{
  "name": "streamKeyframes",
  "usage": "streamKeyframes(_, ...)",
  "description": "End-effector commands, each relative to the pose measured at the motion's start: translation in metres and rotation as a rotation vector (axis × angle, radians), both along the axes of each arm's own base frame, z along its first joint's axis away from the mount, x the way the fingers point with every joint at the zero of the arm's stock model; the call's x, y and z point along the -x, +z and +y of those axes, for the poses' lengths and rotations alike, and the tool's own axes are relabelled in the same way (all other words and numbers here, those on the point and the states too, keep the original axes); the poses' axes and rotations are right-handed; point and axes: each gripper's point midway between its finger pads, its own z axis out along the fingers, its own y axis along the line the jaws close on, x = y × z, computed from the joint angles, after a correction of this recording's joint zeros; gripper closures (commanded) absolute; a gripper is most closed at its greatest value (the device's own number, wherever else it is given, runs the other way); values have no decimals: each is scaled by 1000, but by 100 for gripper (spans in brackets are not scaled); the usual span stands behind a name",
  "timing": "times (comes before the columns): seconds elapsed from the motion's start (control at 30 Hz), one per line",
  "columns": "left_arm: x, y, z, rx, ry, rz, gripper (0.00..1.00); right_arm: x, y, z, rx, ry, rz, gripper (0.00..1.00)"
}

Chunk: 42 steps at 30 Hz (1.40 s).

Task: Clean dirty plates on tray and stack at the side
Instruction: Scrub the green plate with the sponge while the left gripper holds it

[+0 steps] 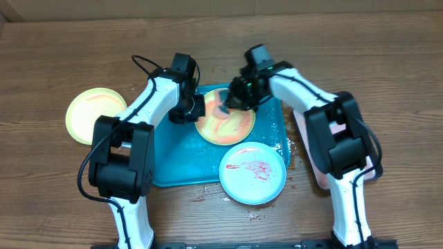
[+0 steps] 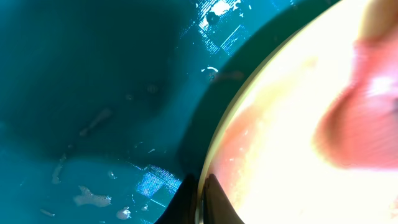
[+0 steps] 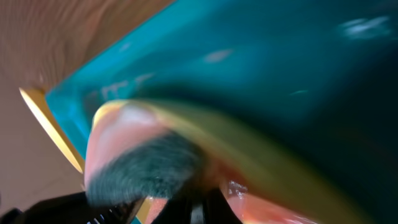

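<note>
Yellow-green plate, rim pinched by the left pincer, was scrubbed on the teal tray with the right pincer clamping a dark sponge; more scrubbing looked next.

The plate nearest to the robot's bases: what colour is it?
The plate is light blue with red smears; the overhead view shows it best.

Both arms have white links, black joints and black cables.
</note>
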Motion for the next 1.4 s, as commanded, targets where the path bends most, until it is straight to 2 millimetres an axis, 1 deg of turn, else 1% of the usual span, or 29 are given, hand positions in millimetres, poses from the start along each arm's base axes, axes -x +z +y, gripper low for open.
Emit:
streamKeyframes(0.0, 6, 0, 6, -21, 13, 16, 96, -8, -34, -53, 146, -97, 51, 96)
streamKeyframes(0.07, 6, 0, 6, -21, 13, 16, 96, -1, -35, -64, 146, -74, 78, 96)
streamKeyframes(0.1, 6, 0, 7, -21, 14, 16, 96, 9, -33, -68, 121, -19, 101, 96)
streamKeyframes(0.17, 6, 0, 7, -21, 14, 16, 96, 21, -32, -73, 116, 33, 127, 96)
streamKeyframes(0.27, 6, 0, 7, -21, 14, 15, 96, 42, -31, -78, 128, 118, 163, 96)
streamKeyframes(0.37, 6, 0, 7, -21, 14, 15, 96, 61, -30, -73, 137, 195, 194, 96)
streamKeyframes(0.43, 6, 0, 6, -21, 14, 15, 96, 71, -29, -65, 141, 233, 203, 96)
streamKeyframes(0.5, 6, 0, 6, -20, 15, 14, 96, 78, -29, -53, 143, 268, 199, 96)
streamKeyframes(0.73, 5, 1, 6, -16, 25, 14, 96, 93, -28, 5, 102, 357, 132, 96)
streamKeyframes(0.83, 6, 1, 6, -16, 25, 15, 96, 96, -28, 24, 98, 356, 115, 96)
streamKeyframes(0.93, 6, 1, 6, -16, 25, 15, 96, 95, -28, 38, 92, 328, 107, 96)
streamKeyframes(1.07, 6, 1, 5, -15, 24, 16, 96, 85, -27, 46, 80, 280, 88, 96)
streamKeyframes(1.27, 6, 1, 2, 2, 22, 19, 96, 45, -22, 48, 28, 113, 47, 96)
streamKeyframes(1.37, 6, 1, 2, 2, 26, 19, 96, 24, -18, 42, 8, 47, 17, 96)
